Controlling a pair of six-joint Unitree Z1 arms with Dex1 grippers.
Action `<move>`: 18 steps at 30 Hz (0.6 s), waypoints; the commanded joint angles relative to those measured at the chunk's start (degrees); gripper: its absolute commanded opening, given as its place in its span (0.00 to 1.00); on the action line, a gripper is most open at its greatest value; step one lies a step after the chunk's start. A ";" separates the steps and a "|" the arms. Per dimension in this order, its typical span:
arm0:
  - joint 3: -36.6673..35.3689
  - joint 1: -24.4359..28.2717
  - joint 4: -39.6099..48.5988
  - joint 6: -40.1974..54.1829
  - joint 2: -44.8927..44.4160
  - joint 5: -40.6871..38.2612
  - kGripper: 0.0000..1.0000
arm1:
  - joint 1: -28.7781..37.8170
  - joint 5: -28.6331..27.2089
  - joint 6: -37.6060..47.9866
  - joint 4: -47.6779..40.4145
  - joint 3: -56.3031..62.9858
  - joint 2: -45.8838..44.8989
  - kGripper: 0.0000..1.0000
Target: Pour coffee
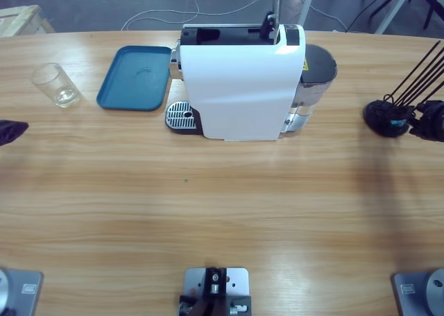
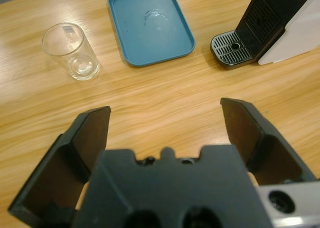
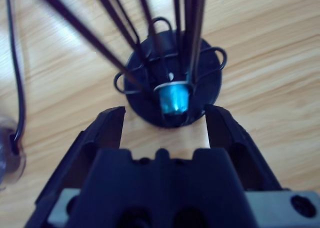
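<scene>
Glass (image 1: 57,85) and tray (image 1: 135,78) stand empty; left end effector (image 2: 167,120) and right end effector (image 3: 165,123) gape.

A long table (image 1: 208,205) of pale wood grain fills most of the high view. Beyond its far edge, along the top, lies grey floor (image 1: 104,4) with white cables (image 1: 208,1) looping across it. At upper left sits what may be a wooden crate (image 1: 21,19).
</scene>
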 commanded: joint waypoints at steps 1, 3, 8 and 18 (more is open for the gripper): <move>2.18 -0.37 -0.61 -0.97 -1.28 0.81 0.94 | -0.91 -0.78 0.48 -3.35 1.66 4.76 0.55; 2.18 -0.37 -0.63 -1.06 -1.37 0.99 0.94 | -0.91 -0.89 0.45 -3.56 1.88 4.62 0.54; 2.27 -0.37 -0.63 -1.13 -1.32 1.16 0.94 | -0.91 -1.05 0.45 -4.62 2.59 4.51 0.46; 2.27 -0.37 -0.63 -1.14 -1.40 1.25 0.94 | -0.91 -2.10 0.27 -5.81 2.71 6.34 0.41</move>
